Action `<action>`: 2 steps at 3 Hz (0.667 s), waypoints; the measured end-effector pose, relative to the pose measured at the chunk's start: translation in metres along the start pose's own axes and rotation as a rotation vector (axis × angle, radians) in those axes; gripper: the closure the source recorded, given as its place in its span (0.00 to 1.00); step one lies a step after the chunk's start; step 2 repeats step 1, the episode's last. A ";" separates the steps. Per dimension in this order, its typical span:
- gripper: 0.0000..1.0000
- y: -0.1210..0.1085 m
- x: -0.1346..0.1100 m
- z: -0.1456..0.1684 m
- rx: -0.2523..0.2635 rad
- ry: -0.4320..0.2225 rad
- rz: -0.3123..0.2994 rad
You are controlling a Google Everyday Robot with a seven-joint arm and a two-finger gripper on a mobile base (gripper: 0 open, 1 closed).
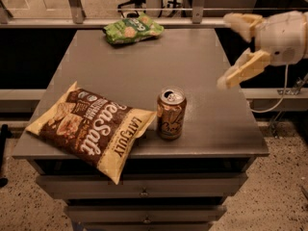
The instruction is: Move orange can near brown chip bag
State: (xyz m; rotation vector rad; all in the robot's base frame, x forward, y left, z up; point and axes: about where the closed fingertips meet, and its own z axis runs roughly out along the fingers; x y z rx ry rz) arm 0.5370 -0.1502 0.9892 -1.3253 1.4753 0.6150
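My pincer (224, 51) hung in the air at the right side of the grey flat-topped metal worktop (192, 61), raised clear of the surface, its two cream-coloured fingers (243, 70) spread wide and gripping nothing. It was well apart from the small orange-tan aluminium drink can (171, 113), which stood upright near the front edge of the worktop, its silver pull-tab top facing up and dark cursive lettering on its side. Just to the left of the can lay the large flat dark-brown chip bag with cream-yellow edges (91, 126), white "Sea Salt" and "Late July" lettering across it. One cream corner of the bag reached right up to the can's left side, though I could not tell whether the two touched, and the bag's front corner overhung the worktop's front edge. A smaller green snack bag (133, 29) lay at the far edge, well apart from both. Grey drawer fronts (144, 191) showed beneath the worktop
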 end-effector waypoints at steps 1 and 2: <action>0.00 -0.009 -0.012 -0.007 0.026 -0.011 -0.022; 0.00 -0.009 -0.012 -0.007 0.026 -0.011 -0.022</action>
